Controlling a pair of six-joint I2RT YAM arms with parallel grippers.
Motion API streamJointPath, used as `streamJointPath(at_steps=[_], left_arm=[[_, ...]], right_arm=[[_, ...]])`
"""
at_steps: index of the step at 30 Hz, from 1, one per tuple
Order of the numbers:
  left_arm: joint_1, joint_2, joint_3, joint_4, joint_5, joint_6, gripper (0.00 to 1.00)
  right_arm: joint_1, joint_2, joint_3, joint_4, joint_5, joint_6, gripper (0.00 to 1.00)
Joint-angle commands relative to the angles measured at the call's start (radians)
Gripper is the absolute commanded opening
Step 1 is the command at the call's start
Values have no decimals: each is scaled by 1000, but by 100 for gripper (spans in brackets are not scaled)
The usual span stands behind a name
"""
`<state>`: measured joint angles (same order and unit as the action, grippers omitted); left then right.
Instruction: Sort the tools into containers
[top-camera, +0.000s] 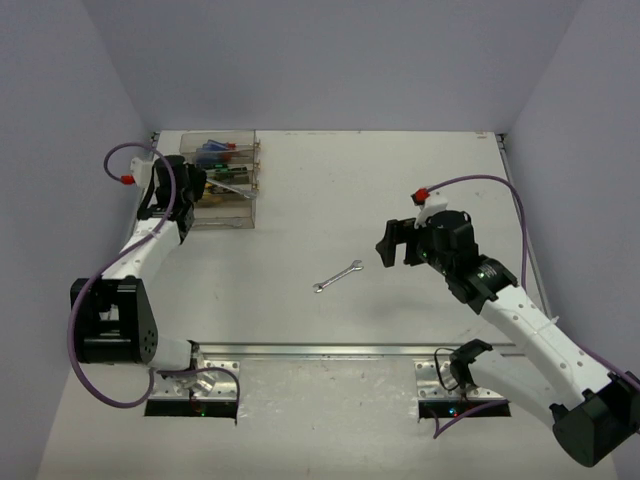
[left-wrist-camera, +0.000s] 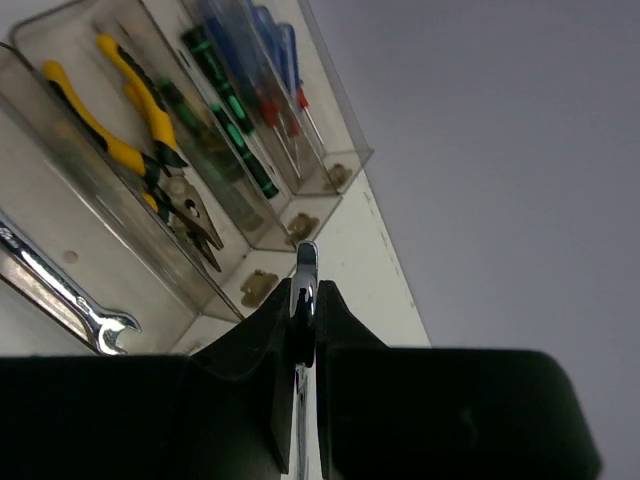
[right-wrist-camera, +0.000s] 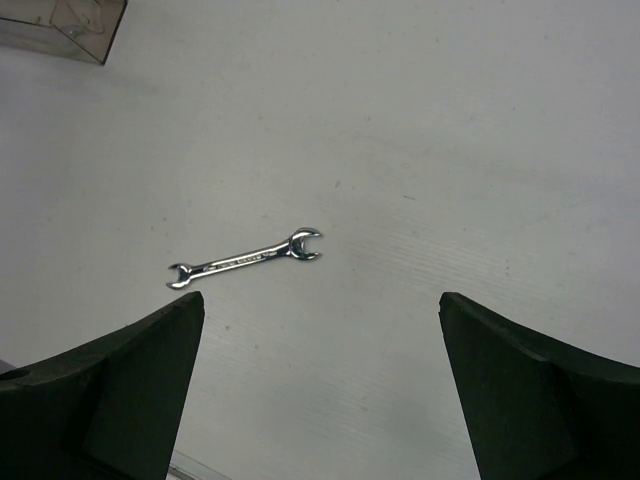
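At the left gripper (left-wrist-camera: 305, 318): matte black fingers pressed together on a held wrench (left-wrist-camera: 306, 262) — thin polished steel, seen edge-on, tip poking out past the pads. Poised at the left edge of the containers (top-camera: 238, 215), clear hard plastic, shallow and rectangular, joined in a stepped row toward the far left of the table (top-camera: 400, 180).

Sorted inside, by the left wrist view:
- Nearest compartment: a binned wrench (left-wrist-camera: 60, 290), bright chrome, flat on the floor of the bin, open forked end toward the camera.
- Next compartment: pliers (left-wrist-camera: 140, 140), glossy yellow handles trimmed in black, dull grey pointed noses.
- Third compartment: green-and-black screwdrivers (left-wrist-camera: 225, 120), slim, with banded grips.
- Farthest compartment: blue and red screwdrivers (left-wrist-camera: 262, 60), thin metal shafts side by side.

Out on the plain white, faintly scuffed tabletop, well apart from the bins: a loose wrench (right-wrist-camera: 245, 260), double open-ended, mirror-bright, lying flat and slightly askew. Fine stamped marking along its shank — too small to read.

At the right gripper (right-wrist-camera: 320, 300): blunt black fingers spread wide, nothing between them. Raised above the table, with the loose wrench just beyond the gap and nearer the left finger.
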<state>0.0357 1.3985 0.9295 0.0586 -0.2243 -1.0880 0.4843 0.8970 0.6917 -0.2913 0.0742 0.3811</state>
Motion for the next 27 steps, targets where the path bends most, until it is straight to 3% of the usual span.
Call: streamJointPath(at_steps=[1,17,18,21,23,24,27], left_arm=[[71,-19,29,-55,-208,-147,0],[127,261,88,-23,-153,-174,3],[127,264,89,-23,-149,-177,11],[127,253,80,-26,-135,-176,60],[129,241,79,-36,-130,-181,78],[132,227,79,-51,-124,-184,94],[141,165,73,-66,-102,-180,99]], right_arm=[[-4,-10,-20,16,10,-26,99],[-6,0,-61,34,-105,-51,99],[-6,-2,-62,34,-106,-50,99],[-4,5,-59,36,-114,-47,99],[-5,23,-49,36,-138,-48,99],[-5,40,-38,35,-172,-51,99],[-3,112,-3,45,-213,-55,99]])
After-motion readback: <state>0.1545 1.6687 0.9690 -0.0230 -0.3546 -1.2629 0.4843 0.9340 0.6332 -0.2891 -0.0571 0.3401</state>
